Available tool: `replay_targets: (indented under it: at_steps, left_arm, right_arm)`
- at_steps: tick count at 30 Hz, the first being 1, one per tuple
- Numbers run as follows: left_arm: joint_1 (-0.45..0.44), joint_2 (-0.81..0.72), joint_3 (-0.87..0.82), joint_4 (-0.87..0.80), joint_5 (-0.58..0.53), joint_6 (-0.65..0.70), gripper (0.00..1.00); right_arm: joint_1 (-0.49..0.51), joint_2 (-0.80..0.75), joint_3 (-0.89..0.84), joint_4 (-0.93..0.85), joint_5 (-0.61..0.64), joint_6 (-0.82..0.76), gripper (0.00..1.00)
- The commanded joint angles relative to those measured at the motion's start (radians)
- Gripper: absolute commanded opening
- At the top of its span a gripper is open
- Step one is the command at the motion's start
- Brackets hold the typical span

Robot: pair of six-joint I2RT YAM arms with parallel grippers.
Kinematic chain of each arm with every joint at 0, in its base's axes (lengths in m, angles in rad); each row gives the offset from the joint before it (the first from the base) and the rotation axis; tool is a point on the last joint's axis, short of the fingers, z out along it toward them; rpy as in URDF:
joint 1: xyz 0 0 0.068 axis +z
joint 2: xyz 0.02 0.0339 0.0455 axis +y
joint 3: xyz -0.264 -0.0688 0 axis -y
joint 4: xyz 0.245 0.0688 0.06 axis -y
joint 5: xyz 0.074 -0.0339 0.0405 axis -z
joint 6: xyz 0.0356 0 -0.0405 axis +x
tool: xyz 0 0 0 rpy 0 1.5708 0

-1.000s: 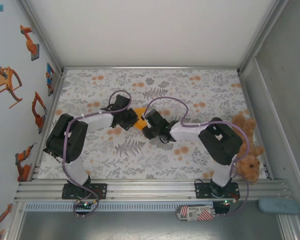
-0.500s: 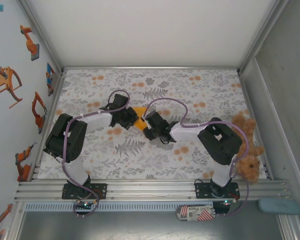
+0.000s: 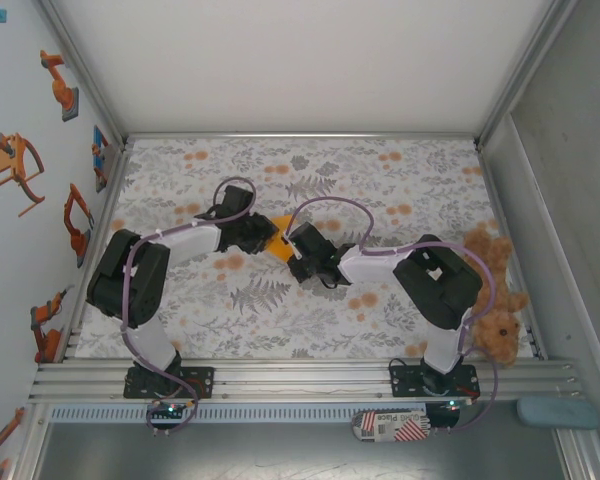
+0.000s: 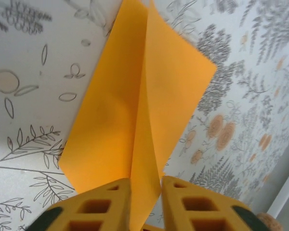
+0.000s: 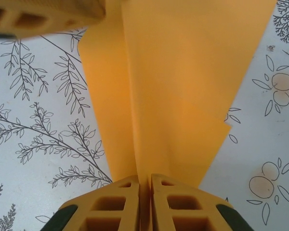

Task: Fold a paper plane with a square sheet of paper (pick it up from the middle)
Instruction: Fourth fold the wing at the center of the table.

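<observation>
The right gripper (image 5: 145, 190) pinches the paper (image 5: 183, 86) by its raised crease, at the fingertips. The left gripper (image 4: 146, 192) is slightly spread, with the crease loose between its fingers.

The left pincer (image 3: 263, 236) and the right pincer (image 3: 291, 254) stood nose to nose mid-bench over the folded paper (image 3: 277, 247), blocking the centre. The far half of the bench (image 3: 380, 170) lay open, as did the near strip between the arm bases (image 3: 168, 380). A teddy (image 3: 495, 300) crowded the right edge beside the right arm (image 3: 435, 285).
</observation>
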State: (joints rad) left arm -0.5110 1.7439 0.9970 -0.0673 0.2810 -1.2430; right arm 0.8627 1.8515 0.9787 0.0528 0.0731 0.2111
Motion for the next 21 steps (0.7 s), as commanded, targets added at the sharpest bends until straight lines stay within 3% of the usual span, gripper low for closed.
replay_targets:
  at_steps: [1, 4, 9, 14, 21]
  left_arm:
    - [0.04, -0.088, -0.039, 0.001, -0.017, 0.013, 0.31]
    - [0.077, -0.158, -0.096, 0.013, -0.038, 0.027, 0.37]
    - [0.095, -0.213, -0.186, 0.062, -0.019, 0.038, 0.37]
    - [0.085, -0.191, -0.24, 0.14, 0.038, 0.037, 0.3]
    - [0.065, -0.179, -0.273, 0.169, 0.028, 0.045, 0.22]
  right_arm:
    - [0.006, -0.006, -0.016, 0.033, 0.015, -0.006, 0.11]
    - [0.006, -0.013, -0.03, 0.054, -0.006, -0.016, 0.09]
    - [0.0, -0.014, -0.056, 0.102, -0.063, -0.018, 0.05]
    - [-0.03, -0.008, -0.073, 0.15, -0.174, 0.027, 0.03]
    - [-0.073, 0.0, -0.092, 0.186, -0.296, 0.077, 0.01]
